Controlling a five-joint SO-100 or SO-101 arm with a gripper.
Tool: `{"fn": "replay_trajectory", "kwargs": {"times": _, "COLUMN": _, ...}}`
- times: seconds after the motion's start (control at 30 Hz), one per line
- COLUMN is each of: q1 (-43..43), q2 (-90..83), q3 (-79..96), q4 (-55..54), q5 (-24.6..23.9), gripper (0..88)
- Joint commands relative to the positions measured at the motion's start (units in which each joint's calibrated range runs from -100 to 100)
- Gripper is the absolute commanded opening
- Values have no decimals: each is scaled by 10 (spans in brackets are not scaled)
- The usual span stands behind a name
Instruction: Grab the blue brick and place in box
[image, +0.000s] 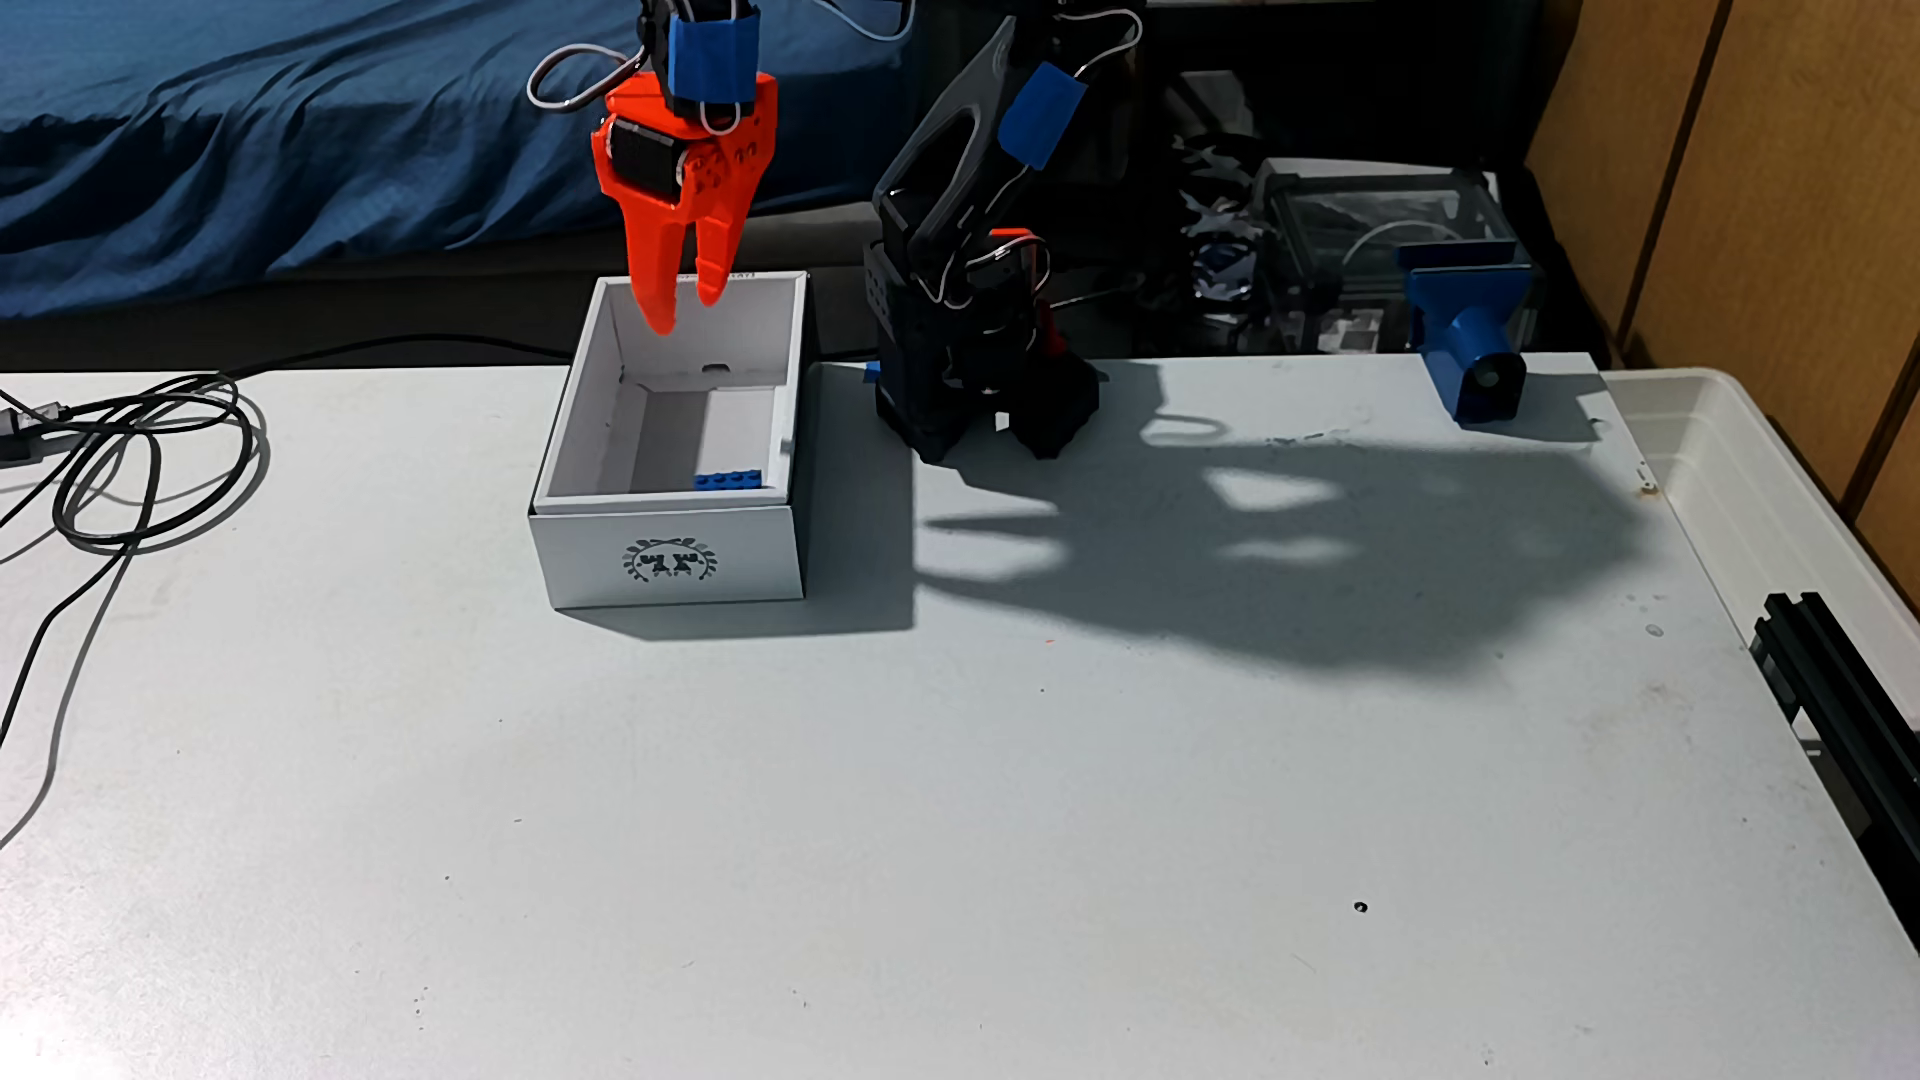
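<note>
The blue brick (727, 480) lies on the floor of the white box (670, 561), against its near wall, studs up. The box stands on the table at left of centre, with a dark wreath emblem on its near short side. My orange gripper (686, 306) hangs above the box's far end, pointing down. Its two fingers (655, 291) stand a little apart, so it is open with nothing between them. The brick sits well below and nearer the camera than the fingertips.
The black arm base (977, 384) stands right of the box. A blue 3D-printed block (1470, 322) sits at the table's far right, a translucent tub (1766, 488) beyond the right edge. Coiled cables (145, 457) lie at left. A black rail (1839, 706) runs along the right edge.
</note>
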Motion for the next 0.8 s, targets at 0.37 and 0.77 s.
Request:
{"fn": "replay_trajectory", "kwargs": {"times": 0.37, "q1": -178, "q2": -79, "q3": -16, "q4": -107, "q5": -103, "gripper": 292}}
{"fn": "replay_trajectory", "kwargs": {"times": 0.77, "q1": -360, "q2": -136, "q3": -11, "q4": -247, "q5": -218, "gripper": 244}}
